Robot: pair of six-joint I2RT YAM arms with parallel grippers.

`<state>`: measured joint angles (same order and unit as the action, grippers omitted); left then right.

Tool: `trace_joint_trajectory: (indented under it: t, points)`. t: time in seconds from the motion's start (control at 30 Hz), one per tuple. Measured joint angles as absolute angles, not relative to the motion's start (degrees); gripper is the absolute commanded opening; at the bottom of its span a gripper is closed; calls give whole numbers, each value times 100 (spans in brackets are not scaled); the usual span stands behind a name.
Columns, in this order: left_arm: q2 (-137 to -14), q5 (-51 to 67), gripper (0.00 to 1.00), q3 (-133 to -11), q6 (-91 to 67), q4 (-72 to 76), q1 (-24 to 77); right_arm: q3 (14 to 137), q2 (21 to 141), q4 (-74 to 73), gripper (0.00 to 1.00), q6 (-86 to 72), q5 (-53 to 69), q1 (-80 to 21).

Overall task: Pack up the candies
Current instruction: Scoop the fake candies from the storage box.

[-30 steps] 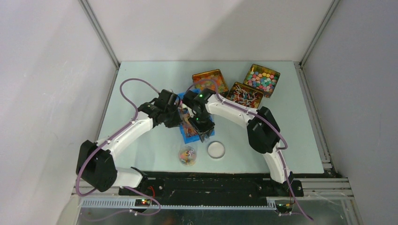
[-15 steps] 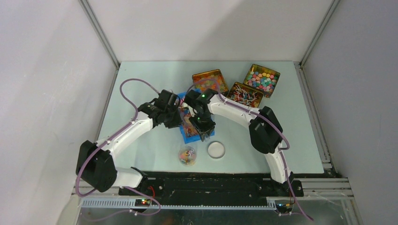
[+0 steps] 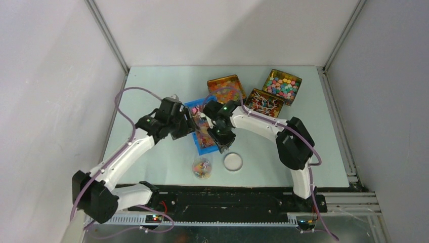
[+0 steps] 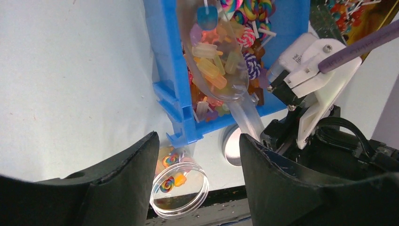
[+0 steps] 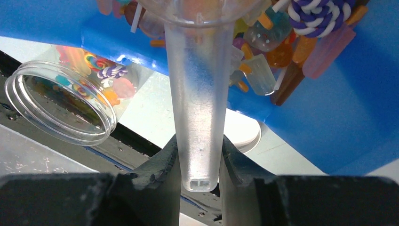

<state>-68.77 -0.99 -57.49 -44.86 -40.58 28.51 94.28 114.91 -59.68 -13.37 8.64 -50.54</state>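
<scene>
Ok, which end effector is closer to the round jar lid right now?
Right. The right end effector, clamped on the clear scoop, sits just beyond the lid; the left end effector is open, farther off across the blue tray.

White arm links (image 3: 126,154), black joints (image 3: 95,195), looping purple cables (image 4: 357,47), a green light (image 3: 224,108).

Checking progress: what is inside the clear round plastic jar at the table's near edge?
The clear round plastic jar holds a few candies: rainbow swirl lollipops and orange pieces. In the left wrist view the blue tray's corner covers its far side.
</scene>
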Motion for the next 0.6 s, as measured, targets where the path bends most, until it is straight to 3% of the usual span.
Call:
trace_joint_trajectory:
  t: [0.33,0.6]
  points:
    - [-6106,71,70,-5181,-4659,-4001,2469,8827,11008,-5800,0,-1341,596,-5179]
    - [-5610,174,80,-5026,-4652,-3957,2381,8278,10624,-5616,0,-1347,381,-5328]
